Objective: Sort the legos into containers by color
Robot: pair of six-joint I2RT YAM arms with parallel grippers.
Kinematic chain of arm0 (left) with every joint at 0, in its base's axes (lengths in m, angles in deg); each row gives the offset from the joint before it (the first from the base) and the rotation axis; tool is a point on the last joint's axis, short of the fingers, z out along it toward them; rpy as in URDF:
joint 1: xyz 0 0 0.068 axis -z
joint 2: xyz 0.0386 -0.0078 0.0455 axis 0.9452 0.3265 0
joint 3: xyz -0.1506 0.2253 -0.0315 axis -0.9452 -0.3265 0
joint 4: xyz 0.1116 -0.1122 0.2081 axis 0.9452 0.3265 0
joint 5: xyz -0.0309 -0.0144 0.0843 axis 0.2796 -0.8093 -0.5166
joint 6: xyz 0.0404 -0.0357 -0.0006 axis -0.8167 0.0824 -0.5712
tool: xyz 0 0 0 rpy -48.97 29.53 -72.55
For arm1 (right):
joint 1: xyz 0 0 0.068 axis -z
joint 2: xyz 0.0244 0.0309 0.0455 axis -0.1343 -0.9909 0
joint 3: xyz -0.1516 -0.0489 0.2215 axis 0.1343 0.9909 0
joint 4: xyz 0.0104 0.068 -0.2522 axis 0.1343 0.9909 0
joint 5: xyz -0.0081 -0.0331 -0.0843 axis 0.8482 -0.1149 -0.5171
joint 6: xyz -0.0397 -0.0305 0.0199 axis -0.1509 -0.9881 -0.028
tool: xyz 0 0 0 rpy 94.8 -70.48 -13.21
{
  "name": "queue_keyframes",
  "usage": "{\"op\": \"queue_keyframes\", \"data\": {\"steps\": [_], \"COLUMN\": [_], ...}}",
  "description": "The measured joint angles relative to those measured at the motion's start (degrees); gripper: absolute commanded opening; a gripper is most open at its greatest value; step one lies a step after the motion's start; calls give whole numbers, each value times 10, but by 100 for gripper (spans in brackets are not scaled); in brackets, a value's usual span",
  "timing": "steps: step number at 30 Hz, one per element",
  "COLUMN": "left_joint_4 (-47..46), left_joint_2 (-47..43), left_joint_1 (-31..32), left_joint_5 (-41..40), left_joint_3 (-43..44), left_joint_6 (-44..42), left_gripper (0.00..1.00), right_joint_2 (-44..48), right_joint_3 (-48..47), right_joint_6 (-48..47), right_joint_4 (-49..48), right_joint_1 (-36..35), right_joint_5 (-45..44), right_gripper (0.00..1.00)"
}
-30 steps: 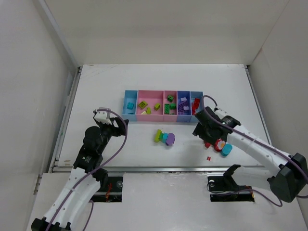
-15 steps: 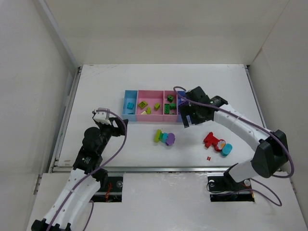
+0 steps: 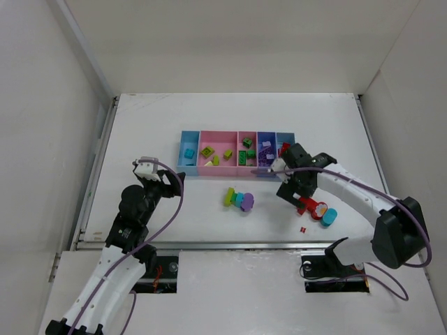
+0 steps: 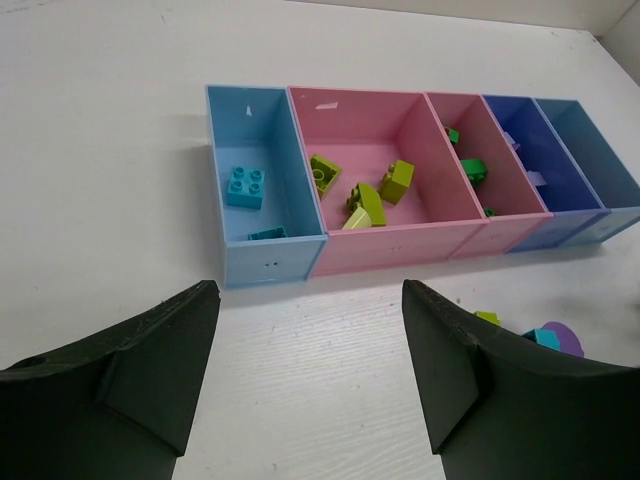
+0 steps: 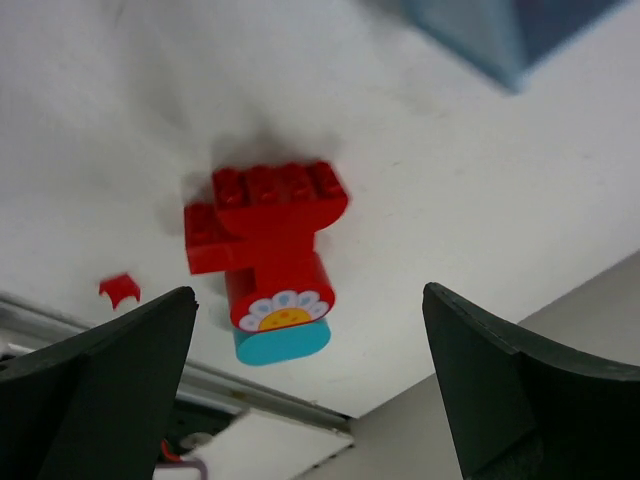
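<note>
Right gripper (image 3: 298,197) has swung back toward you, over the red cluster (image 5: 265,230), jaws spread wide, empty. Left gripper (image 4: 310,300) waits, jaws apart, empty. Risk: red looks joined to a cyan brick (image 5: 282,343); grip both and you carry cyan into the red bin (image 3: 285,134), far end of the bins (image 4: 390,245).

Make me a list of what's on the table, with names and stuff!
containers: five bins joined in a row
left blue bin: cyan bricks
wide pink bin: lime bricks
narrow pink bin: green bricks
loose, middle: lime, cyan and purple pieces
loose, right: red bricks with a cyan one, plus a tiny red bit
left gripper: open, empty, facing the bins
right gripper: open, aimed at the red bricks
</note>
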Motion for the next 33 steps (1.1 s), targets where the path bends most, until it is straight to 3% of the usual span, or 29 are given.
{"op": "queue_keyframes", "data": {"steps": [5,11,21,33], "left_joint_4": [0,0,2,21], "left_joint_2": [6,27,49,54], "left_joint_1": [0,0,0,0], "left_joint_5": [-3,-2,-3,-8], "left_joint_3": [0,0,1,13], "left_joint_6": [0,0,-3,-13], "left_gripper": [71,71,68,65], "right_joint_2": [10,36,-26,-3], "right_joint_3": [86,100,122,174], "right_joint_6": [-100,-168,-197,-210], "right_joint_4": [35,22,-54,-110], "right_joint_1": [5,14,17,43], "right_joint_5": [34,31,45,45], "right_gripper": [100,100,100,100]}}
